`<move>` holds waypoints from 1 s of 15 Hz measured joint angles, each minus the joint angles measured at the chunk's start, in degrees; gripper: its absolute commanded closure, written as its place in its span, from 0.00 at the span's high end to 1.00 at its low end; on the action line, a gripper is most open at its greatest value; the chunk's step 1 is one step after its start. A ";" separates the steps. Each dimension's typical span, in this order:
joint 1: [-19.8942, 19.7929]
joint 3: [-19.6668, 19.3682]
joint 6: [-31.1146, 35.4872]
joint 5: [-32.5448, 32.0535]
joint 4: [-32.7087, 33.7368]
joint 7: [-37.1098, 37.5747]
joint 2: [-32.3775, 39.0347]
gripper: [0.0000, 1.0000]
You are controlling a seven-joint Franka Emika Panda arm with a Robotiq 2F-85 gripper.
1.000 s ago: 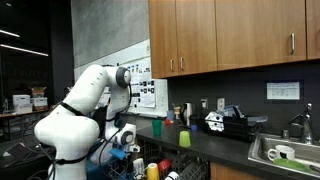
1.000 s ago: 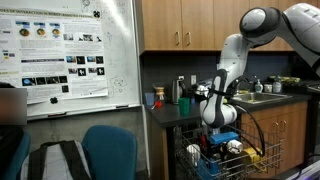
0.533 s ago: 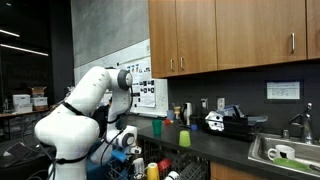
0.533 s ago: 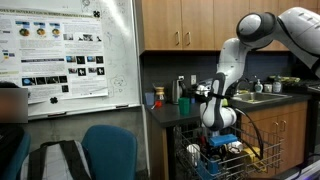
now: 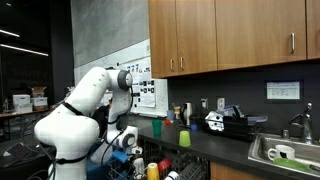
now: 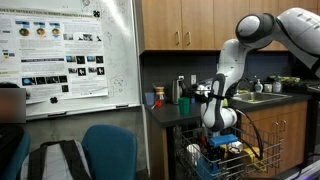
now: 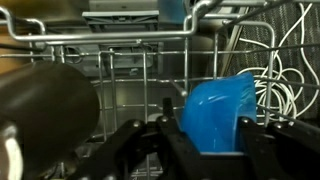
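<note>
1. In the wrist view the gripper (image 7: 212, 125) is seen lowered into a wire dish rack (image 7: 130, 65), with its two dark fingers (image 7: 160, 145) entering from the bottom edge.
2. A blue cup (image 7: 215, 100) is found directly between those fingers. It stands inside the rack, right of the middle of that view, with the rack's upright wires behind it.
3. The jaws are set one on each side of the cup, close against its walls. Whether they are already pressed onto it or only bracket it cannot be told.
4. A large dark rounded object (image 7: 45, 110) is seen at the left of the wrist view, just beside the gripper. It is too blurred to be identified.
5. A tangle of white wire loops (image 7: 290, 70) is seen at the right, just beside the cup.
6. In both exterior views the gripper (image 6: 222, 140) (image 5: 128, 148) is shown pointing down into the rack (image 6: 195, 158), which is set below and in front of the dark counter (image 6: 165, 112). A blue item can be made out there at the gripper.
7. In an exterior view a yellow item (image 5: 153, 171) is seen standing in the rack near the gripper — a green cup (image 5: 184, 138) is placed on the counter well apart from it, and a sink (image 5: 262, 152) lies further along.
8. Wooden cabinets (image 5: 230, 35) are hung above the counter. In an exterior view a whiteboard with a poster (image 6: 60, 55) and a blue chair (image 6: 108, 152) are seen away from the rack.
</note>
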 measured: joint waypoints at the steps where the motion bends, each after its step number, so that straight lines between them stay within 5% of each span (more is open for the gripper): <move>1: 0.18 -0.06 0.15 0.00 -0.03 0.07 -0.04 0.12; 15: 2.50 -1.47 -1.04 -0.05 -2.67 0.11 -4.84 0.12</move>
